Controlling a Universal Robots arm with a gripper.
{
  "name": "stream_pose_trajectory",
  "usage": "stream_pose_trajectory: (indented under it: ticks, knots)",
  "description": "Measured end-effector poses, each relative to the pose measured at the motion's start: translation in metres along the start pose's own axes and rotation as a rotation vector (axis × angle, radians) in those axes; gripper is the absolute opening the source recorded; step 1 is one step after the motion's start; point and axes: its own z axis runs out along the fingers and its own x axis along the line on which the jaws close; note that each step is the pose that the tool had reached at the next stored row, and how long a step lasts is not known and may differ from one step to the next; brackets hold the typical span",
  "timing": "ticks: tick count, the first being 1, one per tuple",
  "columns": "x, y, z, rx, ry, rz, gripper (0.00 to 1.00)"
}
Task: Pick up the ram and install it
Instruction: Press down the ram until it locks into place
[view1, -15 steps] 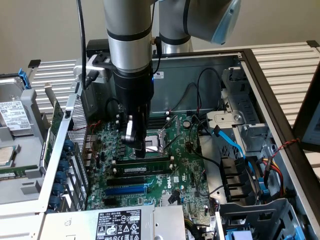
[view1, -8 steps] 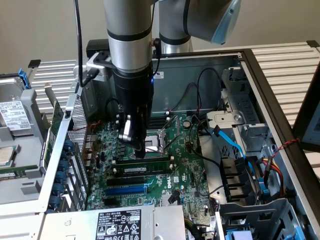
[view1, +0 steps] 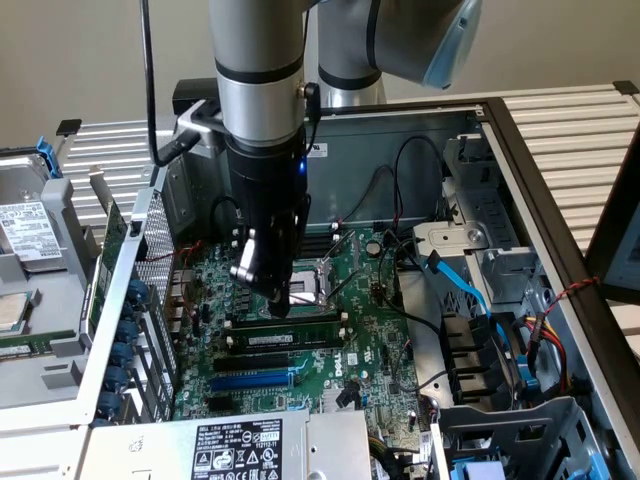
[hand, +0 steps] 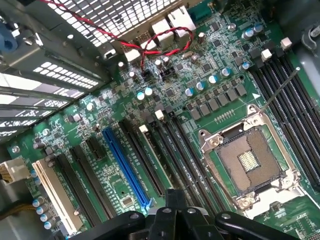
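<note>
From my remote seat, starting at the exterior view's left, I see the perforated chassis wall (view1: 150, 245) with its blue card clips — a hard edge that leaves little sideways room. Just inside it lies the green motherboard (view1: 370, 330), flat in the open computer case (view1: 520, 150).

The gripper (view1: 278, 300) hangs straight down over the board's middle, its tip just above the memory slots; I judge the vertical pose suits pressing a stick squarely into a slot. I cannot tell whether its jaws are spread or pressed together.

The ram (view1: 290, 328) sits on edge in a slot directly below the tip, its white label showing, latches at both ends; whether it is fully seated I cannot tell. At about 6 o'clock from it runs the blue expansion slot (view1: 255, 380).

At 1 o'clock from the ram the CPU socket (view1: 320, 275) lies open — fragile, so no drifting there. Farther right, black and blue cables (view1: 465, 290) and drive cages crowd the case.
</note>
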Motion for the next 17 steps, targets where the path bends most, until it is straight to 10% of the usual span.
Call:
stream_pose_trajectory:
  ticks: [17]
  knots:
    - [-0.0002,0.0001,0.003,-0.0194,0.009,0.29,0.11]
